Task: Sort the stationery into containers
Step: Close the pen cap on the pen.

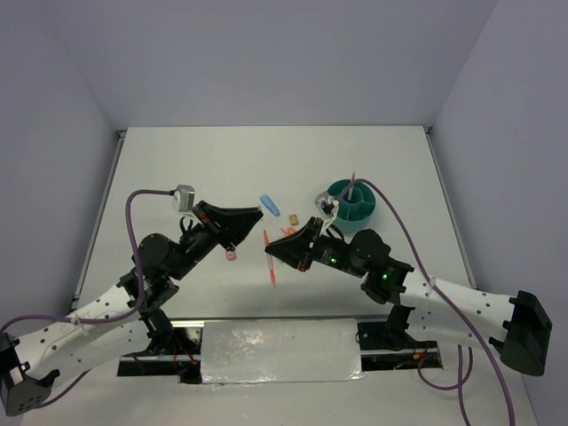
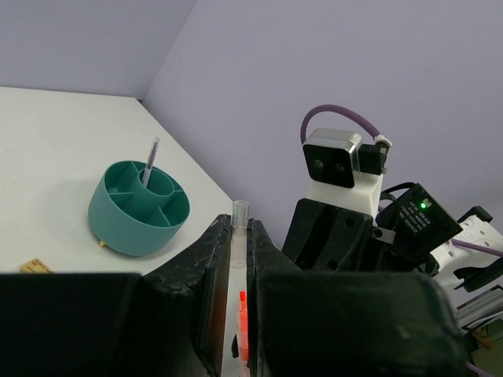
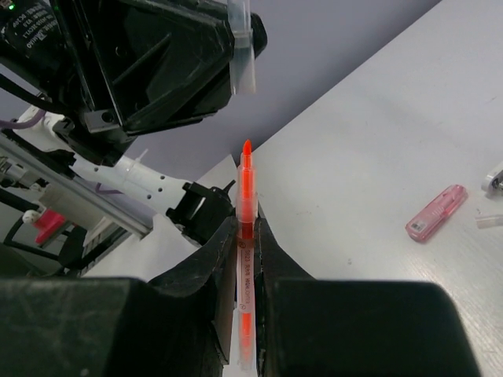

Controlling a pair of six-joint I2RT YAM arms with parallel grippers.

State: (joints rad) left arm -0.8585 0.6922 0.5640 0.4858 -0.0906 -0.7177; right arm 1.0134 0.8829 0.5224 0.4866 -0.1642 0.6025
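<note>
Between the closed fingers of the right gripper (image 3: 246, 236) an orange-red pen (image 3: 246, 177) is clamped, its bare tip standing clear of the fingertips in the right wrist view. Beyond that tip, and apart from it, the left gripper (image 2: 240, 236) is seen with its jaws pinched on a clear cap (image 2: 240, 214). The cap is shown most plainly by the left wrist view, where the pen's orange tip is also glimpsed low in the gap between the fingers. From above, the two grippers are seen facing each other over the table (image 1: 177, 160), close but not touching, with the pen slanting across the right one's tip. A pink piece (image 3: 436, 214) is shown lying flat on the table by the right wrist view; from above it is seen just beside the left gripper. A blue piece (image 1: 269, 205) and a small orange piece (image 1: 293, 216) are picked out only from above, lying near the teal organiser (image 2: 134, 216). The organiser's inner compartments are laid open by the left wrist view, with a grey pen (image 2: 149, 161) standing tilted in the round centre one, and a tan block (image 2: 31, 267) is seen near its base.
</note>
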